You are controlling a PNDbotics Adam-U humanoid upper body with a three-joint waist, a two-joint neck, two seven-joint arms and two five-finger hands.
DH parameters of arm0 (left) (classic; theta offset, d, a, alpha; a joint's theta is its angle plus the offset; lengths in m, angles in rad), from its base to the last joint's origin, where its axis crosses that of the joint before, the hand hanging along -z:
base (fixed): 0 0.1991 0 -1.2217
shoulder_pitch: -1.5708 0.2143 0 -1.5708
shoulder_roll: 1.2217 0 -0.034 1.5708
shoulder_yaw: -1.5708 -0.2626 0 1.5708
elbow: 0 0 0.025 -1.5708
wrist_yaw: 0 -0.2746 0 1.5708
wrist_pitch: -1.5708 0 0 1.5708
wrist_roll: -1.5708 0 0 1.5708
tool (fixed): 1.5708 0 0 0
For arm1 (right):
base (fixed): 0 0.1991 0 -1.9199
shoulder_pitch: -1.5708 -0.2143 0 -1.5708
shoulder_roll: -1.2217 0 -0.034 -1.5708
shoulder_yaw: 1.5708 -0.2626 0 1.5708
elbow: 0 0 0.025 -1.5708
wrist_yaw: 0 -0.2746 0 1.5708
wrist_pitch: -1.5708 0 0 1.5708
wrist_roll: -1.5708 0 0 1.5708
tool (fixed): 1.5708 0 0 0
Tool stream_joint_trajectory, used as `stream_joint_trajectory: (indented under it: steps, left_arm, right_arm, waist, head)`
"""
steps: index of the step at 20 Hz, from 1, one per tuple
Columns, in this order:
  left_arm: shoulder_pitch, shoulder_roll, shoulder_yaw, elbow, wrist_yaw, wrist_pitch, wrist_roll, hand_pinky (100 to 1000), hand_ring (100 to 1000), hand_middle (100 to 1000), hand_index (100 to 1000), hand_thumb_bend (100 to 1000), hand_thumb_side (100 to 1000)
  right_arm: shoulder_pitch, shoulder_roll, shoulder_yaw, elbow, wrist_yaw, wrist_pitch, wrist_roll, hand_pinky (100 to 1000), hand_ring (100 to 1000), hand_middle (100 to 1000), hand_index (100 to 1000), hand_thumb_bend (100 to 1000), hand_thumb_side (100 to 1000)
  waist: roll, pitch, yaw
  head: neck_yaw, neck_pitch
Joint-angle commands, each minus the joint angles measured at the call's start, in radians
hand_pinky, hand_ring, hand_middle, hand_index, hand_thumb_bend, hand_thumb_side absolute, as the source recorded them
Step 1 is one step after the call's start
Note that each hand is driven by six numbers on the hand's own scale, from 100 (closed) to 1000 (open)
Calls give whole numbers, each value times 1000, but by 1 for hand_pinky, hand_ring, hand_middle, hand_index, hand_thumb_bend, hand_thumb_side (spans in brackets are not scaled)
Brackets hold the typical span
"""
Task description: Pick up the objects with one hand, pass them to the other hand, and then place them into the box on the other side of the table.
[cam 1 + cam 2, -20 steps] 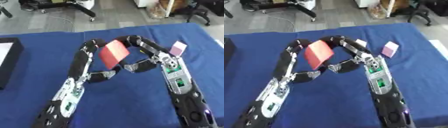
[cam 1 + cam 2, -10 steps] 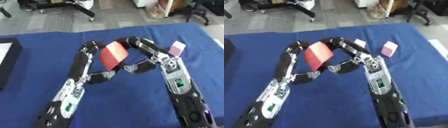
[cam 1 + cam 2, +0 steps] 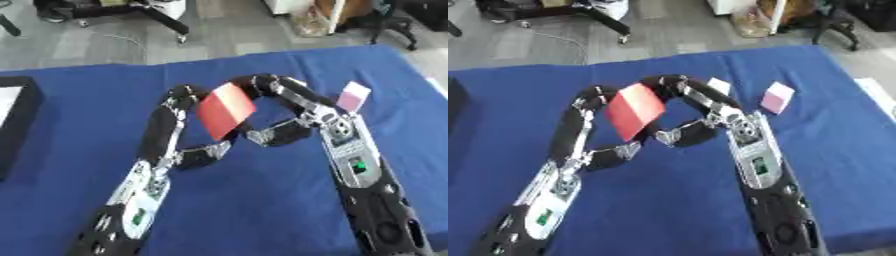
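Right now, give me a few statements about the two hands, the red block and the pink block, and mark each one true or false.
1. The red block is up between the left hand and the right hand. True.
2. The pink block is in the right hand. False: it sits on the blue table, past the right arm.
3. The red block lies flat on the table. False: it is lifted and tilted, both hands at it.
4. A dark box shows at the left edge. True.
5. The pink block touches the red block. False: they are apart.
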Motion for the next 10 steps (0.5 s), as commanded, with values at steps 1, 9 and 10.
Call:
stream_joint_trajectory:
  steps: [1, 9, 10]
  left_arm:
    - [-16, -2, 4, -17, 11, 0, 15, 874, 633, 622, 653, 287, 341]
    - [-16, -2, 1, -18, 6, -2, 43, 860, 611, 582, 608, 194, 295]
    - [-16, -2, 0, -17, 5, -3, 46, 858, 609, 576, 602, 189, 290]
  right_arm:
    - [-12, 1, -1, -2, -1, 8, 6, 753, 734, 723, 295, 100, 100]
    - [-15, 2, -2, 1, -22, 24, 38, 755, 738, 728, 321, 100, 100]
    - [-16, 2, -2, 2, -25, 26, 44, 756, 740, 731, 338, 100, 100]
  waist:
    - [-14, -6, -1]
    - [-15, -8, -1]
    - [-15, -8, -1]
  head:
    - [-2, -2]
    - [-5, -2]
    - [-6, -2]
